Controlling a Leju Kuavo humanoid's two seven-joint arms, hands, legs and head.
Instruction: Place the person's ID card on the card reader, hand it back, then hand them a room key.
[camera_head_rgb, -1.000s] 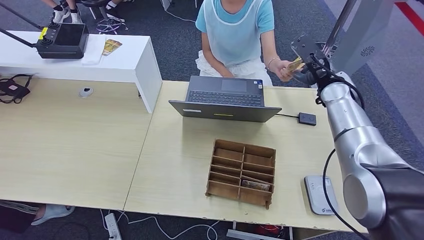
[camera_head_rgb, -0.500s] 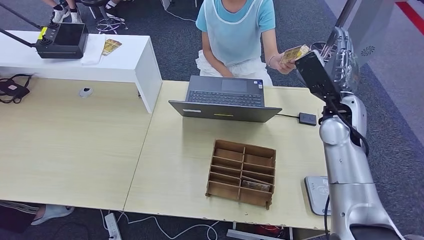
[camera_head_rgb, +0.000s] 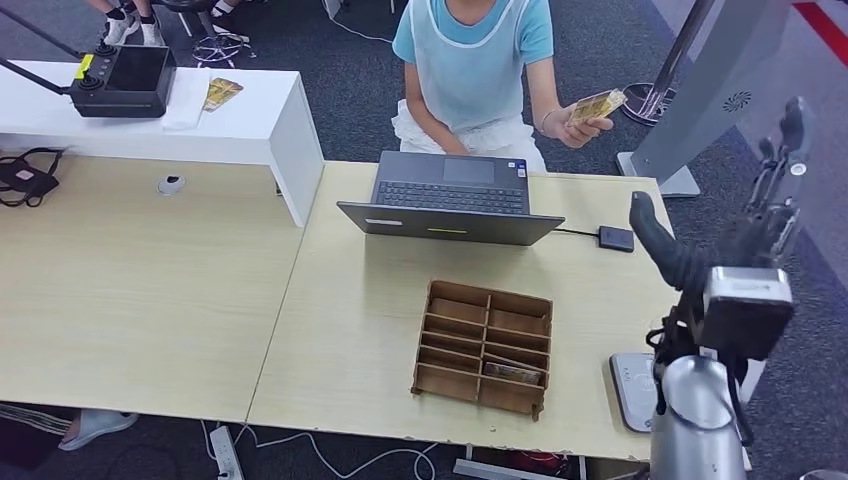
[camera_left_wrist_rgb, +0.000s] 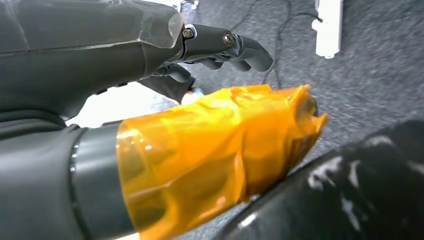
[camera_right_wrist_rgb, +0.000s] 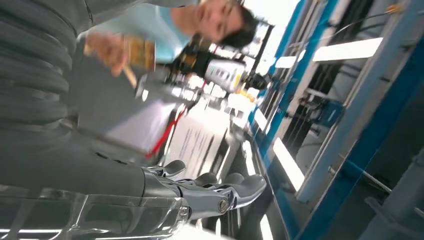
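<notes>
The person behind the laptop holds a yellowish card (camera_head_rgb: 596, 105) up in one hand; the right wrist view shows that card (camera_right_wrist_rgb: 140, 53) too, blurred. My right hand (camera_head_rgb: 745, 215) is raised over the table's right edge, well back from the card, fingers spread and empty; its fingers (camera_right_wrist_rgb: 220, 192) hold nothing. The white card reader (camera_head_rgb: 635, 388) lies at the front right corner, below that hand. A card (camera_head_rgb: 511, 371) lies in the wooden organizer (camera_head_rgb: 483, 345). My left hand (camera_left_wrist_rgb: 210, 47) hangs beside my body, fingers loosely extended, thumb wrapped in orange tape, empty.
An open laptop (camera_head_rgb: 452, 197) stands between the person and the organizer, wired to a small black box (camera_head_rgb: 614, 237). A white shelf (camera_head_rgb: 240, 125) carries a black controller (camera_head_rgb: 125, 80) at the back left. A grey stand (camera_head_rgb: 700, 90) rises at the right.
My right arm has drawn back from the person's hand towards my body and now stands upright with the hand empty. The card stayed in the person's hand, which lifted slightly.
</notes>
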